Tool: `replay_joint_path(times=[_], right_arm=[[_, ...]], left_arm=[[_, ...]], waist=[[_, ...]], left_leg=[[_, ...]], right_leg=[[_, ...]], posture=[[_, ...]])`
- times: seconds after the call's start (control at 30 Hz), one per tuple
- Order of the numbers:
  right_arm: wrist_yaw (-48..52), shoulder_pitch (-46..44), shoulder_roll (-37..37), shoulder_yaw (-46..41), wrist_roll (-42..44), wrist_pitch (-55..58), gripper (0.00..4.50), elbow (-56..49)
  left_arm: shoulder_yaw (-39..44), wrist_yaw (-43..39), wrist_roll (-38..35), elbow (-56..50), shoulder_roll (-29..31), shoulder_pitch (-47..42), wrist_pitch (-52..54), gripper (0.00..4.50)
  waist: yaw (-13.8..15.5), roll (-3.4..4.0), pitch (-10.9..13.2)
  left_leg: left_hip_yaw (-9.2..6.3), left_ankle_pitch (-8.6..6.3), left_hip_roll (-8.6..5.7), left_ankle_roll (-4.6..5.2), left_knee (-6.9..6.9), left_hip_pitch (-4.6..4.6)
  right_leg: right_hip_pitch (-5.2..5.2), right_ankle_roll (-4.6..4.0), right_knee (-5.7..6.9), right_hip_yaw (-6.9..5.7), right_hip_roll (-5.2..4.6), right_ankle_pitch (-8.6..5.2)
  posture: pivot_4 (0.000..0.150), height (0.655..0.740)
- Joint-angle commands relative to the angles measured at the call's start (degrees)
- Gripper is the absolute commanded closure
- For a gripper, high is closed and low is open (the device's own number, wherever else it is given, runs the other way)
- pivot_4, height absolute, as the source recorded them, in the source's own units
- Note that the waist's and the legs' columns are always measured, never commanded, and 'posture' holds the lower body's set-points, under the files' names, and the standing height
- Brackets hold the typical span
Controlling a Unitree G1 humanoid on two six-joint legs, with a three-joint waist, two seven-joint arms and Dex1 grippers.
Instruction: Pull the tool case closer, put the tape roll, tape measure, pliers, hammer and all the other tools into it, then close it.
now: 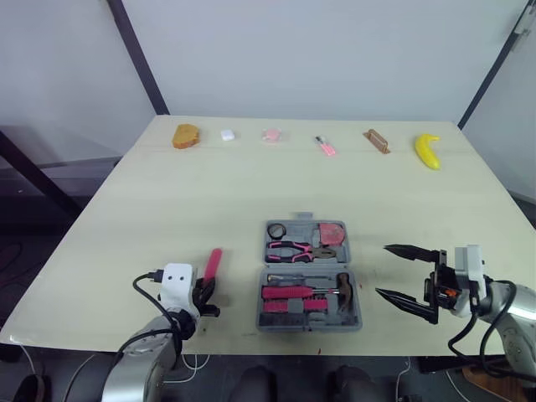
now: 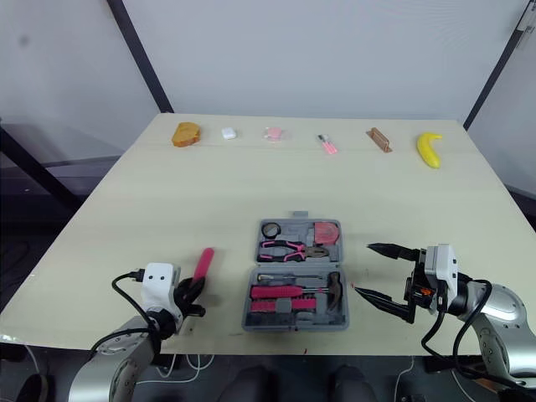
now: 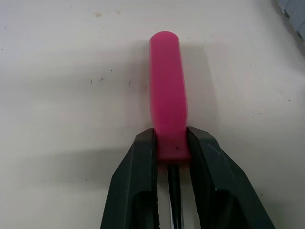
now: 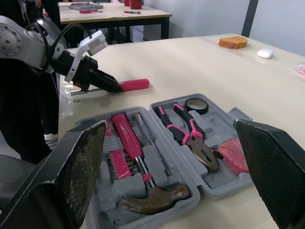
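On the counter (image 1: 209, 193), near its front edge, the case (image 1: 307, 262) lies open. Just right of it the right end effector (image 1: 382, 270) hangs, fingers wide apart. Left of it the left end effector (image 3: 170, 143) is clamped on a pink handle (image 1: 213, 262), probably a screwdriver's. Inside the case sit hammer (image 1: 342, 289), pliers (image 1: 297, 249) and tape roll (image 1: 277, 230).

Stray items along the far edge of the table (image 1: 167, 193)
Left to right: bread (image 1: 186, 136), a small white block (image 1: 227, 134), a pink pad (image 1: 270, 134), a small pink-and-white item, a brown bar (image 1: 377, 141) and a banana (image 1: 427, 151), each well apart.
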Motion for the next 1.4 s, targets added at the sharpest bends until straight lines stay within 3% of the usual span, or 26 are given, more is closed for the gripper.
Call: replay_joint_path(times=[0.03,0.1,0.13,0.17,0.37,0.4,0.57,0.73,0.87,0.97,1.07,1.33,1.4], right_arm=[[0.92,-0.69,-1.00,0.02,1.40,0.42,0.00,-2.98],[2.06,-0.68,-1.79,0.35,1.46,0.72,0.00,-3.22],[2.33,-0.65,-2.08,0.32,1.81,1.10,0.00,-3.37],[2.61,-0.61,-2.45,0.29,2.30,1.65,0.00,-3.63],[5.58,-0.12,-5.46,1.61,1.58,2.11,0.00,-5.01],[5.40,-0.25,-5.38,1.64,1.73,2.29,0.00,-5.17],[5.17,-0.38,-5.26,2.01,1.09,2.23,0.00,-5.14],[3.43,-0.88,-4.23,2.50,1.18,2.77,0.00,-5.53],[2.30,-1.18,-3.43,3.61,0.87,3.09,0.00,-6.18],[2.14,-1.28,-3.44,3.89,0.83,3.06,0.00,-6.11],[2.20,-1.85,-3.72,3.52,1.02,3.10,0.00,-5.71],[1.84,-2.53,-3.07,3.58,1.16,3.10,0.00,-5.33],[1.88,-2.82,-2.78,3.82,0.91,2.80,0.00,-4.84]], left_arm=[[0.07,0.34,-1.05,-2.61,-0.72,0.11,0.42,4.08],[0.28,1.03,-0.81,-2.42,-1.40,-0.24,0.51,4.08],[0.44,1.37,-0.75,-2.35,-1.80,-0.46,0.52,3.05],[0.56,1.55,-0.80,-2.29,-2.15,-0.67,0.46,2.84],[0.59,2.64,-0.73,-2.90,-3.98,-0.65,0.02,0.17],[0.73,2.61,-1.05,-3.39,-4.32,-0.48,-0.26,0.07],[2.18,0.97,-3.43,-6.74,-3.85,-0.04,-0.74,0.07],[2.61,-6.82,-2.74,-6.21,7.22,-2.47,-1.46,0.07],[1.60,-22.45,-3.20,0.94,21.29,-5.83,-7.91,0.07],[0.83,-31.07,-3.09,7.36,28.03,-8.94,-13.66,0.07],[-3.34,-45.99,-0.89,18.22,35.87,-15.33,-27.09,0.07],[-15.16,-73.32,3.82,40.32,41.71,-32.73,-52.01,0.07],[-22.04,-77.59,5.02,45.58,43.32,-38.57,-59.83,0.07]], waist=[[-0.01,0.00,0.00],[-0.01,0.00,0.00],[-0.01,0.00,0.00],[0.01,0.00,0.00],[0.02,-0.01,0.01],[0.01,-0.02,0.01],[0.00,-0.04,0.02],[-0.03,-0.05,0.05],[-0.02,-0.03,0.06],[-0.01,0.03,0.09],[0.24,0.00,0.14],[0.28,0.05,0.18],[0.65,0.03,0.19]], left_leg=[[-0.01,0.00,0.00,0.00,0.00,0.00],[-0.01,0.00,-0.01,0.00,0.00,0.00],[-0.02,0.00,-0.01,0.00,0.00,0.00],[-0.01,0.00,-0.01,0.00,0.00,0.00],[-0.02,0.00,-0.05,0.00,0.01,-0.01],[-0.03,0.00,-0.05,0.00,0.01,-0.01],[-0.03,0.00,-0.04,0.00,0.01,-0.02],[-0.05,0.00,-0.05,0.00,0.00,-0.01],[0.00,0.00,-0.04,0.00,0.00,0.01],[0.04,0.00,-0.03,0.00,-0.02,-0.01],[0.04,0.00,-0.02,0.00,-0.02,-0.09],[0.23,0.00,-0.05,0.00,0.02,-0.54],[0.13,0.01,-0.06,0.00,0.06,-0.76]], right_leg=[[0.00,0.00,0.00,-0.01,0.00,0.00],[0.00,0.00,0.00,-0.01,0.01,0.00],[0.00,0.00,0.00,-0.01,0.02,0.00],[0.00,0.00,-0.01,-0.01,0.02,0.00],[0.00,0.00,-0.02,-0.01,0.02,0.00],[0.00,0.00,-0.02,-0.01,0.04,0.00],[0.00,0.00,-0.02,-0.01,0.05,0.00],[-0.01,-0.03,-0.03,-0.01,0.16,-0.01],[-0.01,-0.04,-0.05,0.02,0.18,-0.02],[-0.03,-0.03,-0.13,0.00,0.16,-0.02],[-0.05,-0.03,-0.25,-0.07,0.14,-0.01],[-0.34,-0.02,-0.33,-0.20,0.17,0.00],[-0.50,-0.02,-0.28,-0.26,0.28,0.00]], posture=[[0.150,0.7400],[0.150,0.7400],[0.150,0.7400],[0.150,0.7400],[0.150,0.7400],[0.150,0.7400],[0.150,0.7400],[0.150,0.7400],[0.150,0.7400],[0.150,0.7400],[0.150,0.7400],[0.150,0.7400],[0.150,0.7400]])
